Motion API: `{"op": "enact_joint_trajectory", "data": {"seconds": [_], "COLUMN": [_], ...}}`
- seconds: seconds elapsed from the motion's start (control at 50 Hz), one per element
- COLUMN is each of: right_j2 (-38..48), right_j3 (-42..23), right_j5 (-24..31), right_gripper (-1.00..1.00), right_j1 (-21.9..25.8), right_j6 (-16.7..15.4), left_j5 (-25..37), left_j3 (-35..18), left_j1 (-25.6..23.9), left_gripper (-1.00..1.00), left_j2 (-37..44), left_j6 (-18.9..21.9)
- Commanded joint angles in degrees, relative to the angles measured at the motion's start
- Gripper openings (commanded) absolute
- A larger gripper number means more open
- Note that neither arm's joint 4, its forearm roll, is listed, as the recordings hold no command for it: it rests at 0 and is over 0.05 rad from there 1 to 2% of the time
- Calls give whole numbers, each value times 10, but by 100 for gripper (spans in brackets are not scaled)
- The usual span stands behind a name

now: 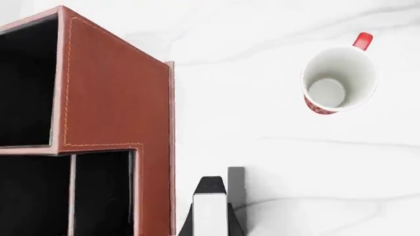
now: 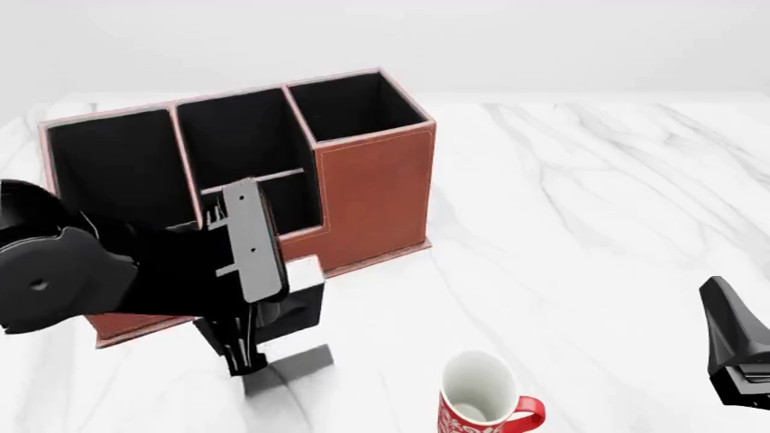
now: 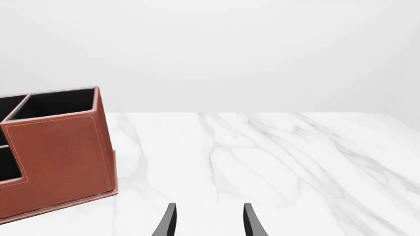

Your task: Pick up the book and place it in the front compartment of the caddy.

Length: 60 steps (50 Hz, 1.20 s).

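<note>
My left gripper (image 2: 249, 354) points down and is shut on the book (image 2: 292, 302), a thin black book with a white page edge. In the left wrist view the book (image 1: 210, 210) stands between the left gripper's dark fingers (image 1: 233, 227), above the table just outside the caddy's low front wall. The reddish-brown caddy (image 2: 375, 191) stands behind it and also shows in the left wrist view (image 1: 111, 98) and the right wrist view (image 3: 59, 152). Its front compartment (image 1: 102, 191) (image 2: 274, 209) is a small black cell. My right gripper (image 3: 210, 222) is open and empty, far right (image 2: 737, 354).
A red-and-white mug (image 2: 481, 401) stands upright on the white marble table (image 2: 578, 225) in front of the caddy, to the right of the book; it shows from above in the left wrist view (image 1: 340, 81). The left arm's bulk (image 2: 60, 271) covers the caddy's left front.
</note>
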Motion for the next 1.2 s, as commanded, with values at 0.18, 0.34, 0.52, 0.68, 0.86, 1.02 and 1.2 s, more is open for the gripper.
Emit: {"op": "enact_joint_trajectory", "data": {"seconds": [0.18,0.34,0.52,0.68,0.86,1.02,1.2], "right_j2": [0,0,0,0,0,0,0], "right_j3": [0,0,0,0,0,0,0], "right_j5": [0,0,0,0,0,0,0], "right_gripper": [100,100,100,100,100,100,100], "right_j1": [0,0,0,0,0,0,0], "right_j6": [-1,-1,-1,0,0,0,0], "left_j5": [101,131,128,118,91,66,39], "left_j3": [-126,-179,-228,-246,-254,-256,-253], "left_j1": [44,72,94,102,127,156,178], "left_gripper": [-100,-100,-100,-100,-100,-100,-100], "left_j2": [-26,-15,6,21,55,78,97], "left_j6": [86,119,134,151,167,183,207]}}
